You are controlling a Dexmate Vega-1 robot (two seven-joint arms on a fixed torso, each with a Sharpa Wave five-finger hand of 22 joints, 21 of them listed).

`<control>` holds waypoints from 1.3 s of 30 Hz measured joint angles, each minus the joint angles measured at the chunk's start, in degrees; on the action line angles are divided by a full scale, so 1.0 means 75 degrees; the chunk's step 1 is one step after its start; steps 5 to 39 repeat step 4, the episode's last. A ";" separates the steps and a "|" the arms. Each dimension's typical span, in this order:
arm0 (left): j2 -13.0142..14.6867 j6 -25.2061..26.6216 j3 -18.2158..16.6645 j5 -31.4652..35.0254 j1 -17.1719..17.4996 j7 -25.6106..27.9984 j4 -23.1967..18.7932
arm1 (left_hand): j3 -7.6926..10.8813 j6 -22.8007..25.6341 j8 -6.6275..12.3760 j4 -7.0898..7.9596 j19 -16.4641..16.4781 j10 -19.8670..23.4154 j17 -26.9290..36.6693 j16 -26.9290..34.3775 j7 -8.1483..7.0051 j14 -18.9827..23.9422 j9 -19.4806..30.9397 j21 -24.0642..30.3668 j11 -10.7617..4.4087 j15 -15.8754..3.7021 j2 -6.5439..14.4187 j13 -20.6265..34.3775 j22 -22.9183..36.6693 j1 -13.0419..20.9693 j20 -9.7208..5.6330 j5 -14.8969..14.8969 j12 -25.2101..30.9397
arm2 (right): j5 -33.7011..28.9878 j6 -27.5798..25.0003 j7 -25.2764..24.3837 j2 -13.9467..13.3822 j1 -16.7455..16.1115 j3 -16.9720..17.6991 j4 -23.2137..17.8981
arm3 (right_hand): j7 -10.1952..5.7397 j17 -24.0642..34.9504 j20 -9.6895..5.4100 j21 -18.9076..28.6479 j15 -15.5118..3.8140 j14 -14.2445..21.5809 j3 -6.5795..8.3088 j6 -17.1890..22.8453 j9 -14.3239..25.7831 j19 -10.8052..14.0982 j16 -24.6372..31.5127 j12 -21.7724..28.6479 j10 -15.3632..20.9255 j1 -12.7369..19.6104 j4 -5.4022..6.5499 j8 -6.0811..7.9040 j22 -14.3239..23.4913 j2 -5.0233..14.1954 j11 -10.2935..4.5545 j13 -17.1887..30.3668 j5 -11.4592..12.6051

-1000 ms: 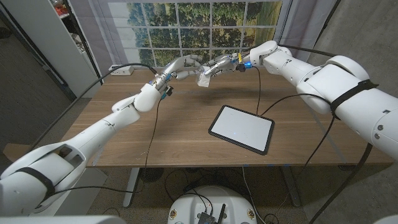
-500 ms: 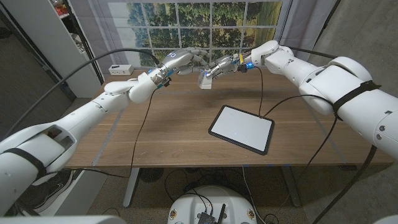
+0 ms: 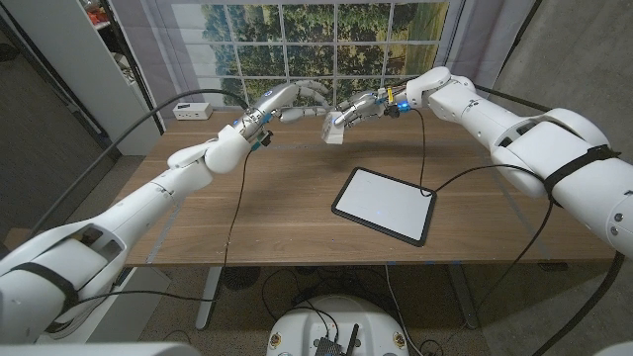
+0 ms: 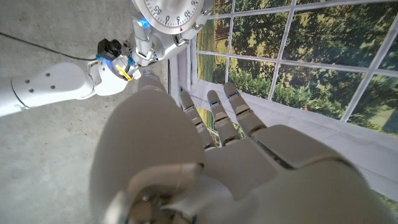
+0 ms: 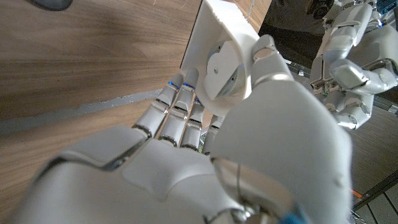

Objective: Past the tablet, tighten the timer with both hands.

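Beyond the tablet [image 3: 384, 205], the right hand [image 3: 358, 109] gripped the timer [image 3: 333, 130] aloft; the left hand [image 3: 297, 96] hovered beside it, fingers spread, holding nothing.

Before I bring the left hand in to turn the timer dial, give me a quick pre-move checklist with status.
1. Timer held by right hand: ok.
2. Timer lifted off the table, beyond the tablet: ok.
3. Left hand empty, fingers apart: ok.
4. Left hand touching the dial: not ok, gap remains.
5. Dial faces the left hand: ok, by the left wrist view.
6. Right hand's grip firmness: cannot tell.
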 measured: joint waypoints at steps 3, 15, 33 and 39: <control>-0.0075 0.0199 -0.0187 -0.0905 0.0228 -0.0266 -0.0128 | 0.0000 -0.0074 -0.0068 0.0000 0.0024 0.0087 -0.0017 0.0029 0.0109 0.0072 -0.0032 0.0029 0.0086 0.0000 0.0000 -0.0010 0.0000 0.0000 0.0024 0.0000 0.0000 | 0.0008 -0.0106 -0.0128 -0.0155 -0.0105 0.0012 -0.0240 | 0.0012 0.0015 0.0000 0.0000 -0.0002 0.0056 0.0000 0.0041 0.0000 0.0000 0.0030 0.0001 0.0016 0.0000 0.0000 0.0006 0.0000 0.0000 0.0016 0.0000 -0.0001; -0.0189 0.0217 -0.0414 -0.0993 0.0500 -0.0290 -0.0266 | -0.0021 -0.0069 -0.0081 -0.0022 0.0024 0.0091 -0.0022 0.0029 0.0155 0.0118 -0.0049 0.0029 0.0090 0.0012 0.0000 -0.0010 0.0000 0.0000 0.0024 0.0000 0.0000 | 0.0008 -0.0109 -0.0135 -0.0158 -0.0107 0.0012 -0.0244 | 0.0012 0.0015 0.0000 0.0000 -0.0001 0.0056 0.0000 0.0041 0.0000 0.0000 0.0030 0.0001 0.0028 0.0000 0.0000 0.0016 0.0000 0.0000 0.0028 0.0000 -0.0001; -0.0189 0.0217 -0.0414 -0.0993 0.0500 -0.0290 -0.0266 | -0.0021 -0.0069 -0.0081 -0.0022 0.0024 0.0091 -0.0022 0.0029 0.0155 0.0118 -0.0049 0.0029 0.0090 0.0012 0.0000 -0.0010 0.0000 0.0000 0.0024 0.0000 0.0000 | 0.0008 -0.0109 -0.0135 -0.0158 -0.0107 0.0012 -0.0244 | 0.0012 0.0015 0.0000 0.0000 -0.0001 0.0056 0.0000 0.0041 0.0000 0.0000 0.0030 0.0001 0.0028 0.0000 0.0000 0.0016 0.0000 0.0000 0.0028 0.0000 -0.0001; -0.0189 0.0217 -0.0414 -0.0993 0.0500 -0.0290 -0.0266 | -0.0021 -0.0069 -0.0081 -0.0022 0.0024 0.0091 -0.0022 0.0029 0.0155 0.0118 -0.0049 0.0029 0.0090 0.0012 0.0000 -0.0010 0.0000 0.0000 0.0024 0.0000 0.0000 | 0.0008 -0.0109 -0.0135 -0.0158 -0.0107 0.0012 -0.0244 | 0.0012 0.0015 0.0000 0.0000 -0.0001 0.0056 0.0000 0.0041 0.0000 0.0000 0.0030 0.0001 0.0028 0.0000 0.0000 0.0016 0.0000 0.0000 0.0028 0.0000 -0.0001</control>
